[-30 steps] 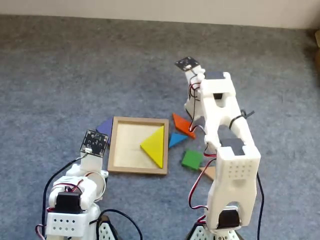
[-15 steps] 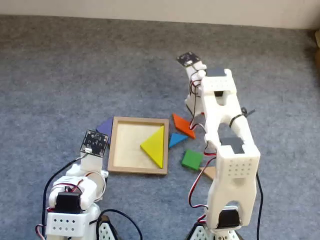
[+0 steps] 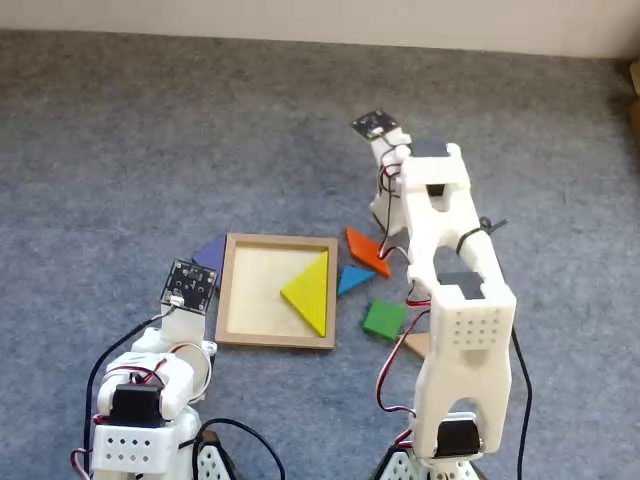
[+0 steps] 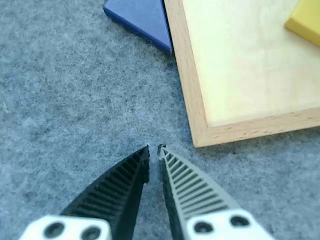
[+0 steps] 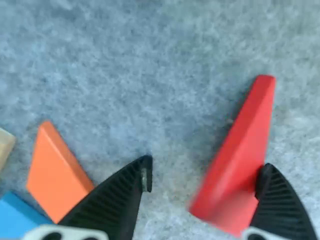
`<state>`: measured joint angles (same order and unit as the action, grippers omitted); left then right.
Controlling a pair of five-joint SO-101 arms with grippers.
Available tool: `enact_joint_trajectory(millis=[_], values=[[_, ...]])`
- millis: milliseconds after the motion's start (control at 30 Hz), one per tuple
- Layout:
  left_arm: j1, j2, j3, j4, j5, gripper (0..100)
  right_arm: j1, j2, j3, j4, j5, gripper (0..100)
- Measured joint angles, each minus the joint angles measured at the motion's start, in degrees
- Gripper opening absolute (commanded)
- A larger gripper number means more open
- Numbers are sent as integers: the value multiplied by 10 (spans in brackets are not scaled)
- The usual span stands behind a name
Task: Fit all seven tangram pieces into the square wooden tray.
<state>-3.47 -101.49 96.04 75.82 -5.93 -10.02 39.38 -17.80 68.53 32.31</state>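
The square wooden tray (image 3: 228, 290) lies between the arms and holds a yellow triangle (image 3: 310, 290). Beside it on the right lie an orange piece (image 3: 366, 250), a light blue triangle (image 3: 352, 278), a green square (image 3: 384, 318) and a tan piece (image 3: 418, 343). A dark blue piece (image 4: 141, 17) touches the tray's outer left edge (image 4: 186, 95). My left gripper (image 4: 153, 149) is shut and empty, just off the tray's corner. My right gripper (image 5: 204, 174) is open, low over the carpet. A red triangle (image 5: 240, 150) lies between its fingers, against one fingertip (image 5: 272, 192). The orange piece (image 5: 55, 167) lies outside the other finger.
Grey carpet covers the whole work area. The right arm (image 3: 450, 260) stretches over the pieces right of the tray. The left arm (image 3: 150, 390) sits low at the tray's near left corner. Open carpet lies beyond the tray and to the far left.
The right arm's wrist wobbled slightly away and back. No piece has moved, and the left arm has kept still.
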Motion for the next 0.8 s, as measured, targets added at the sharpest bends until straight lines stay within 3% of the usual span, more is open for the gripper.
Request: enact_joint_trajectory(millis=[200,500,800], values=[[0,0,0,0,0,51,0,2,-3,4,0,171],[0,0,0,0,0,51,1,2,-6,7,9,151],[0,0,0,0,0,51,-4,-1,-9,87,41,94]])
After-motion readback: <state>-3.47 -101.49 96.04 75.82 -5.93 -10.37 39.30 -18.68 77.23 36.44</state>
